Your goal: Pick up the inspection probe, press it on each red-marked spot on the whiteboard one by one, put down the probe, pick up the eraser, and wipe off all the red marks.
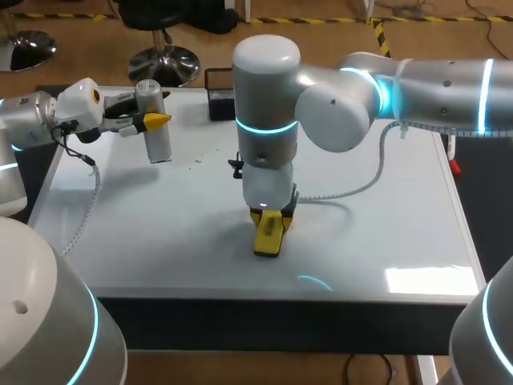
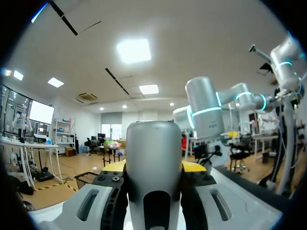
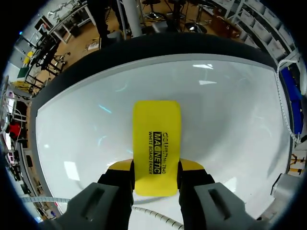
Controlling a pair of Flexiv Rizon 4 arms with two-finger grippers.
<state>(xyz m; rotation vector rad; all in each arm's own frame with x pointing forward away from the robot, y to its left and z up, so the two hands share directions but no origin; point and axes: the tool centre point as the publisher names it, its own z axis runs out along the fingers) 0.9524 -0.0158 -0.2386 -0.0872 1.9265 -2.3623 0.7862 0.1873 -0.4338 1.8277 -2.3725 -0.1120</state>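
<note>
The grey cylindrical probe (image 1: 158, 144) is held upright in the air over the back left of the whiteboard (image 1: 385, 208), with my left gripper (image 1: 149, 121) shut on its upper part. In the left wrist view the probe (image 2: 153, 163) fills the gap between the yellow tips of that gripper (image 2: 153, 168). My right arm reaches in to the board's middle. Its gripper (image 1: 271, 215) points down, shut on the yellow eraser (image 1: 268, 235), which rests against the board. Seen from the right wrist, the eraser (image 3: 157, 143) sticks out ahead of the gripper (image 3: 156, 166) over white board. I see a faint red mark just right of the right gripper's fingers.
A black box (image 1: 220, 98) sits at the back edge of the board. A few small dark specks (image 1: 197, 160) lie right of the probe. A coiled cable (image 1: 84, 200) hangs from my left arm over the board's left side. A red object (image 1: 454, 167) lies past the right edge.
</note>
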